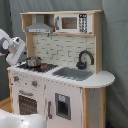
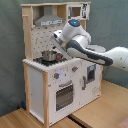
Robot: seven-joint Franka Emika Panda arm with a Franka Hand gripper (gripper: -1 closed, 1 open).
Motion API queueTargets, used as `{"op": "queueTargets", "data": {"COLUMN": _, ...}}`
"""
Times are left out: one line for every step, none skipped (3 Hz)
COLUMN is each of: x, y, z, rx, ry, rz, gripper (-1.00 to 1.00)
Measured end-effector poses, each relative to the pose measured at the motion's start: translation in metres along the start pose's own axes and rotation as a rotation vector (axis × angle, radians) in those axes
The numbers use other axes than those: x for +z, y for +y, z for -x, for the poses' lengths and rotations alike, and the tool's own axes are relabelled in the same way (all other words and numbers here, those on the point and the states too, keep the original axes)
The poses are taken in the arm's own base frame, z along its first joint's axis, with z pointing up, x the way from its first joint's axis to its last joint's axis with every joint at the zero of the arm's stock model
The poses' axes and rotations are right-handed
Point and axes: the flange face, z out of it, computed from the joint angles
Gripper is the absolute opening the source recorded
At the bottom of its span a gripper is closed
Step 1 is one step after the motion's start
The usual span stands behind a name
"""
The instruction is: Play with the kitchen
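Note:
The kitchen (image 1: 60, 80) is a white and light-wood toy unit with a range hood (image 1: 40, 25), microwave (image 1: 70, 22), black faucet (image 1: 85, 59), grey sink (image 1: 72, 73), knobs (image 1: 35, 83) and oven door (image 1: 27, 104). A small metal pot (image 1: 33, 62) stands on the stovetop. In the first exterior view my gripper (image 1: 15, 54) hangs at the kitchen's left end, beside the stovetop. In the second exterior view the white arm reaches in from the right, with the gripper (image 2: 58, 44) just above and to the right of the pot (image 2: 49, 55). It holds nothing that I can see.
The kitchen stands on a wooden floor (image 2: 100, 112) before a grey curtain (image 1: 117, 50). A white rounded robot part (image 1: 20, 121) fills the first exterior view's bottom left corner. The arm's forearm (image 2: 107, 55) spans the space in front of the counter in the second exterior view.

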Motion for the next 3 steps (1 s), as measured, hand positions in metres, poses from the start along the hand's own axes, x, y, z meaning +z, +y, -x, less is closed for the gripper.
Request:
{"op": "queueTargets", "data": {"x": 0.014, "y": 0.026, "z": 0.001, "rx": 0.08, "ry": -0.011, "rz": -0.083, "gripper": 1.0}}
{"op": "queueTargets", "data": {"x": 0.017, "y": 0.042, "z": -0.001, "rx": 0.143, "ry": -0.034, "rz": -0.157, "gripper": 1.0}}
{"op": "queueTargets", "data": {"x": 0.021, "y": 0.043, "z": -0.007, "rx": 0.193, "ry": -0.066, "rz": -0.219, "gripper": 1.0}}
